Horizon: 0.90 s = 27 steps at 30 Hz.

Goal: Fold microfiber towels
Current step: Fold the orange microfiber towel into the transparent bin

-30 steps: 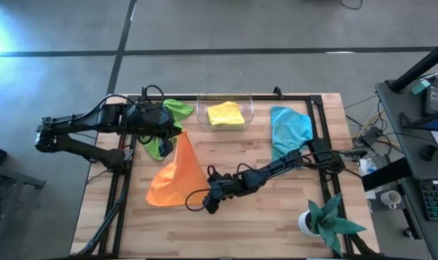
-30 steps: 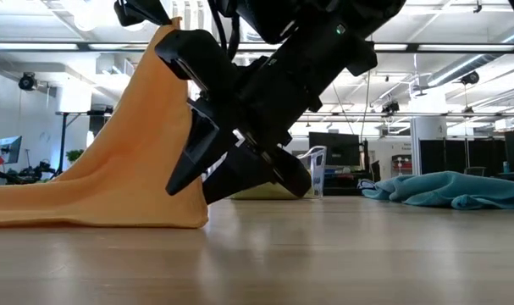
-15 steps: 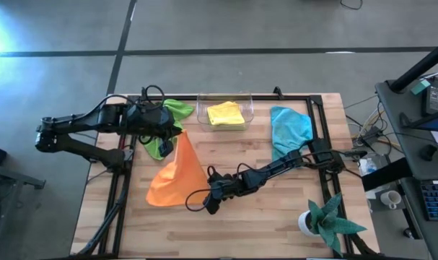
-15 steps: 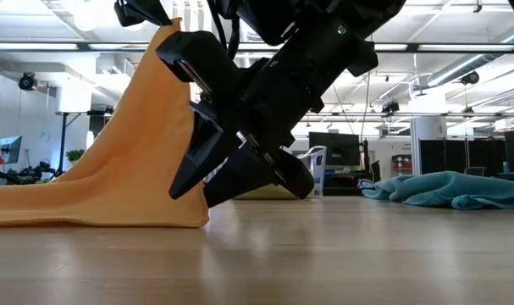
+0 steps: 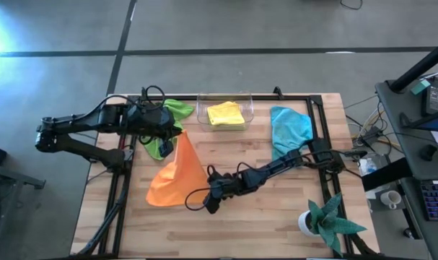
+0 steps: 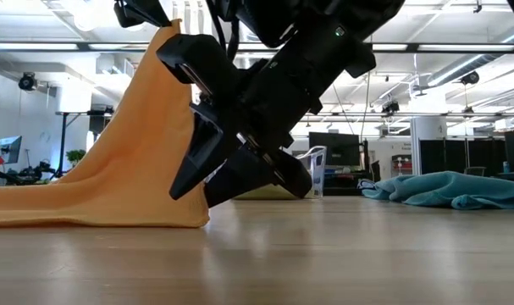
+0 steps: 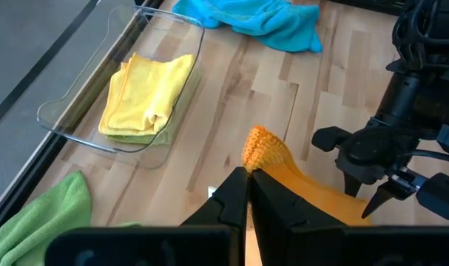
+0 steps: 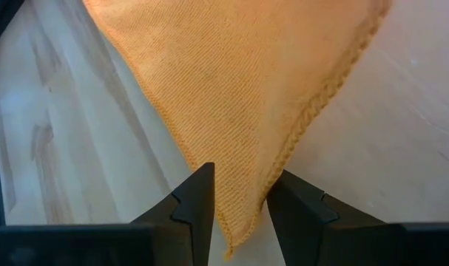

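Observation:
An orange towel [image 5: 177, 177] stands like a tent on the wooden table. Its top corner [image 7: 262, 144] is up in my shut left gripper [image 7: 248, 171], above the table's left half. Its lower part [image 6: 70, 207] lies spread on the wood. My right gripper [image 8: 240, 181] is down at the table near the middle, slanting down toward the towel from the right. It is open, its fingers astride the towel's near right corner [image 8: 235, 240], which lies flat between them. My left gripper pinches the orange towel's top corner [image 7: 257, 159] between its two fingers; a small tuft sticks out past the tips. The fingers slant downward. The cloth hangs below them in a sloping sheet, its lower edge on the table. Whether my right gripper touches the cloth, I cannot tell.
A clear tray [image 5: 201, 108] at the far middle holds a folded yellow towel [image 5: 226, 114]. Green towels [image 5: 168, 115] lie under my left arm. A light blue towel [image 5: 288, 130] lies crumpled at the far right. A teal plant in a white pot [image 5: 327, 220] stands near right.

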### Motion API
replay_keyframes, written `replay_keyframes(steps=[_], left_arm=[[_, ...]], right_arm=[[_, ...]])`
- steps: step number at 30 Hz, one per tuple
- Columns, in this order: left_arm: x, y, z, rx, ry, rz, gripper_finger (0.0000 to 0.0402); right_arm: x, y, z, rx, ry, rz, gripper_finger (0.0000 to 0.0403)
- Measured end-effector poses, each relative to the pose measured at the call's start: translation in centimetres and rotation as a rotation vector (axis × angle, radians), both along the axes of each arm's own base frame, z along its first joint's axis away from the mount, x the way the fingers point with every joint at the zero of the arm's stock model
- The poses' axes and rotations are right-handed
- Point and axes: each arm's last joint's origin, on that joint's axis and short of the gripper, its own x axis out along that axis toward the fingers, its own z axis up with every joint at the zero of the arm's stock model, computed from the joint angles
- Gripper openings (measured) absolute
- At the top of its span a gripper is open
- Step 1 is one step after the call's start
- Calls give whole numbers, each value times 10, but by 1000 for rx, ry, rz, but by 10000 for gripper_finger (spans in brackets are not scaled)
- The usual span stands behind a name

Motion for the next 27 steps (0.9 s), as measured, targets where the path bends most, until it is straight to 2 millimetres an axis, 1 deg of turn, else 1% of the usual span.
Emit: replay_keyframes(steps=[2,4,8,10,15,18,21,27], left_arm=[[0,0,0,0,0,0,0],[0,0,0,0,0,0,0],[0,0,0,0,0,0,0],[0,0,0,0,0,0,0],[0,0,0,-1,0,0,0],[0,0,0,-1,3,0,0],[-1,0,0,-5,5,-5,0],[-2,-2,0,-39,-2,-32,0]], right_arm=[[1,-2,0,3,0,-3,112],[1,-4,0,8,2,-2,98],[1,-5,0,7,3,6,39],[1,-5,0,6,3,6,17],[1,-5,-1,3,12,7,11],[-3,-6,2,-16,56,16,9],[-10,-8,14,-51,109,42,9],[-22,-12,55,-98,152,87,9]])
